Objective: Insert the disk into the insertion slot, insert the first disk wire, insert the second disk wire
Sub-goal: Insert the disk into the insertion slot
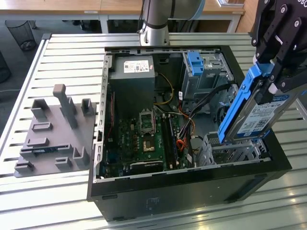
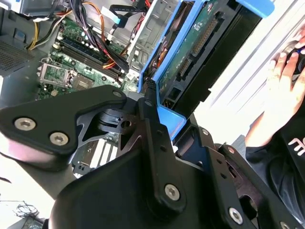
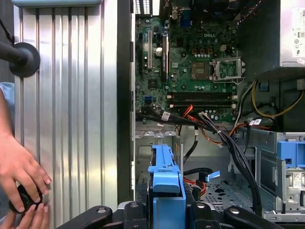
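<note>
The gripper is clamping the hard drive by its blue carrier rails and holding it tilted just above the low drive cage, at the computer case's corner toward the exterior view's right. I'm judging it stiff, dense and shock-sensitive, so the rails are looking like the safest hold.

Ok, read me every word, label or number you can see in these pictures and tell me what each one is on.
Nothing reads clearly enough to quote.
White label on the disk: print too small to read.
White label on the power supply: too small.
White cable tag: too small.
White mark on a person's dark garment: cut off at the picture's edge.
</note>
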Robot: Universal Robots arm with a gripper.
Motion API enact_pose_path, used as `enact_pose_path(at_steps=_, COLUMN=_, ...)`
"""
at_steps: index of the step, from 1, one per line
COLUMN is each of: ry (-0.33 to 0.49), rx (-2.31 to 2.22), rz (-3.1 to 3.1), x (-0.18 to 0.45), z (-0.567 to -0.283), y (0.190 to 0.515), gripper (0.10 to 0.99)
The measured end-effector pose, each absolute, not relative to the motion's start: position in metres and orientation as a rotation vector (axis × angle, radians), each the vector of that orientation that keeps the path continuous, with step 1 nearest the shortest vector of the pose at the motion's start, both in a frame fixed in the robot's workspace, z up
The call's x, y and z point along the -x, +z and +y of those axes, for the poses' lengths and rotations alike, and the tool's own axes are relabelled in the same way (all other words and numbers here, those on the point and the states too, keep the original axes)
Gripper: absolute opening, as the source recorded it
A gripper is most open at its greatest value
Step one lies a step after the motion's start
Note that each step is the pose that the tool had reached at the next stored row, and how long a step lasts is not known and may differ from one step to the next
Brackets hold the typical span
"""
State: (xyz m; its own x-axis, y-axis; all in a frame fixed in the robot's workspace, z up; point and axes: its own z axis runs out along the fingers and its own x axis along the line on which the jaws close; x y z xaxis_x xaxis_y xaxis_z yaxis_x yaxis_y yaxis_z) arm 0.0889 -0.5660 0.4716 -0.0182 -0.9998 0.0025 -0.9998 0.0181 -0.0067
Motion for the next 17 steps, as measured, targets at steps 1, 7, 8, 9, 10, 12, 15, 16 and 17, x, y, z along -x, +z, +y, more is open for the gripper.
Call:
enact_pose_path(at_steps=1, ry=-0.010, rx=2.199, rz=2.240, x=-0.089, z=-0.566, y=0.471, gripper=0.365)
enact_pose_path(at_steps=7, ry=-0.010, rx=2.199, rz=2.239, x=-0.089, z=-0.562, y=0.467, gripper=0.365)
enact_pose_path(at_steps=8, ry=-0.009, rx=2.198, rz=2.239, x=-0.089, z=-0.561, y=0.466, gripper=0.365)
enact_pose_path(at_steps=9, ry=-0.009, rx=2.198, rz=2.239, x=-0.089, z=-0.561, y=0.465, gripper=0.365)
enact_pose_path(at_steps=10, ry=-0.009, rx=2.198, rz=2.239, x=-0.089, z=-0.560, y=0.464, gripper=0.365)
enact_pose_path(at_steps=12, ry=-0.009, rx=2.196, rz=2.241, x=-0.089, z=-0.558, y=0.463, gripper=0.365)
enact_pose_path(at_steps=15, ry=-0.009, rx=2.186, rz=2.251, x=-0.088, z=-0.555, y=0.460, gripper=0.365)
enact_pose_path(at_steps=16, ry=-0.009, rx=2.186, rz=2.251, x=-0.088, z=-0.555, y=0.459, gripper=0.365)
enact_pose_path(at_steps=17, ry=-0.009, rx=2.186, rz=2.251, x=-0.088, z=-0.555, y=0.459, gripper=0.365)
